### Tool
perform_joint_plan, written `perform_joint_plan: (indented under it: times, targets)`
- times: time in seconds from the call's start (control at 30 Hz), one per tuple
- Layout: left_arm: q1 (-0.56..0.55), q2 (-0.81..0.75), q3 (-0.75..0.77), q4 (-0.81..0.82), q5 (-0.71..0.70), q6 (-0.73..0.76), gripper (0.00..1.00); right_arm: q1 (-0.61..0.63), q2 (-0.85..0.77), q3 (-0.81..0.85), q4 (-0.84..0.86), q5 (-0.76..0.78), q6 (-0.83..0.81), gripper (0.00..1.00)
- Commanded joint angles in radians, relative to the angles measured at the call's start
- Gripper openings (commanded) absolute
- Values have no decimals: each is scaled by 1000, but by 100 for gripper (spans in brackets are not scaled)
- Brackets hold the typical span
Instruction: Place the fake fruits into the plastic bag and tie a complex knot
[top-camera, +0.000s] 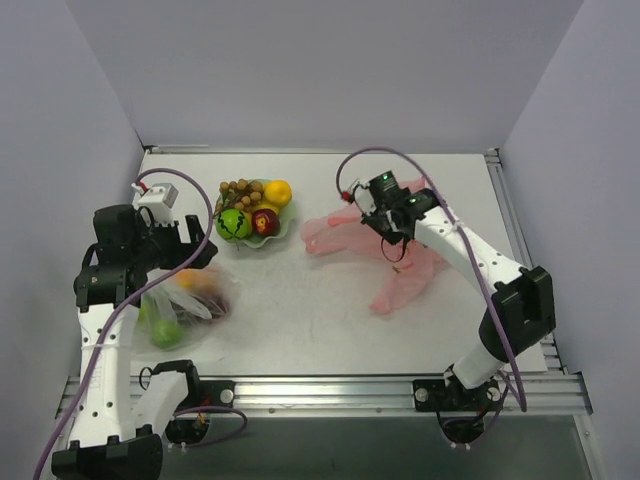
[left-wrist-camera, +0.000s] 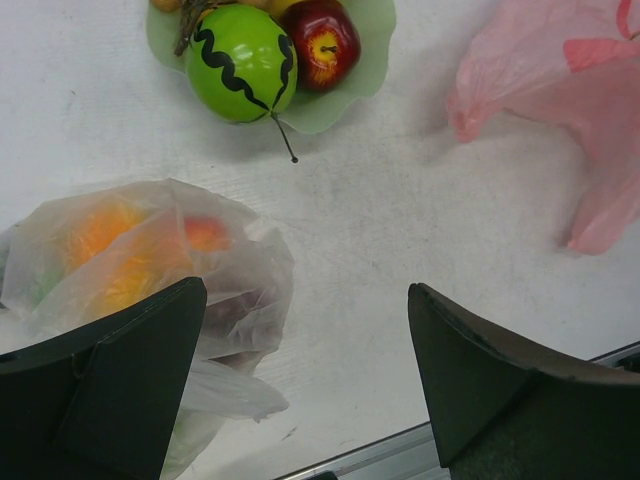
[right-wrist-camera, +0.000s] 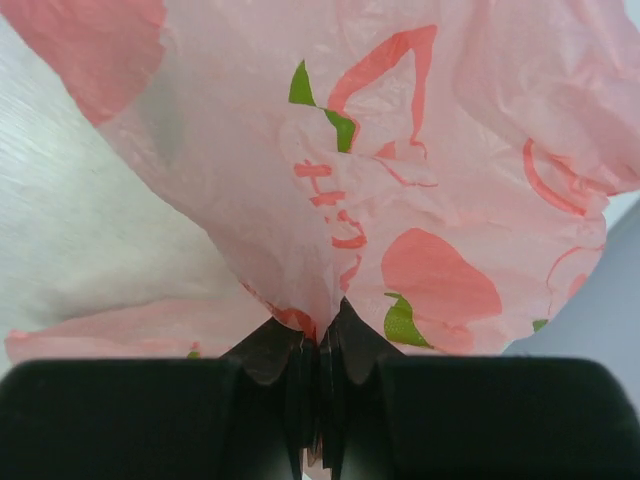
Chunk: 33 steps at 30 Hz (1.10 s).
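**A:** Two grippers, two jobs. What is the near one doing?

**B:** The left gripper (left-wrist-camera: 305, 300) hangs with its fingers spread wide and holds nothing. The clear bag (left-wrist-camera: 150, 260) of fruit lies just below one finger. I'd judge this hand is kept free to fetch fruit.

**A:** And the right?

**B:** The right gripper (right-wrist-camera: 320, 330) has its jaws pressed together on a fold of the plastic bag (right-wrist-camera: 400, 180), which lies crumpled on the right half of the table (top-camera: 330, 330). Pinching the thin film there probably serves to lift it and open a mouth.

**A:** The fake fruits (top-camera: 250, 210)?

**B:** Farthest back, on the green plate (left-wrist-camera: 370, 60). The green round one (left-wrist-camera: 240, 60) and red apple (left-wrist-camera: 325, 40) sit in front, with the citrus (top-camera: 277, 192) and grape bunch (top-camera: 238, 187) behind. None is in the pink bag, so filling hasn't begun.
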Motion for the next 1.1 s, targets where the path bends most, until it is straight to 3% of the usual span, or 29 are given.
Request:
perform_joint_plan:
  times: [0.0,0.07,0.37,0.4,0.53,0.73,0.87,1.07]
  targets:
    - [-2,-44,-11,84,53,-64,93,-107,-110,145,-155,-344,145,0]
    - [0,-58,-12,110,39,-78,93,-157,-145,167,-176,-510,209,0]
    - [0,-24,15,233,-16,-124,94,-361,-176,174,-183,-928,447,0]
    - [0,-17,18,242,-24,-122,93,-400,-171,170,-180,-1033,459,0]
    - [0,32,31,282,-71,-108,90,-464,-167,93,-89,-1217,617,0]
    - [-7,118,24,342,-144,-18,90,-472,-234,-140,180,-1264,742,0]
    - [-7,204,42,385,-196,-18,87,-466,-262,-217,230,-1214,710,0]
    - [-25,358,71,529,-170,-53,75,-464,-295,-274,256,-1180,659,0]
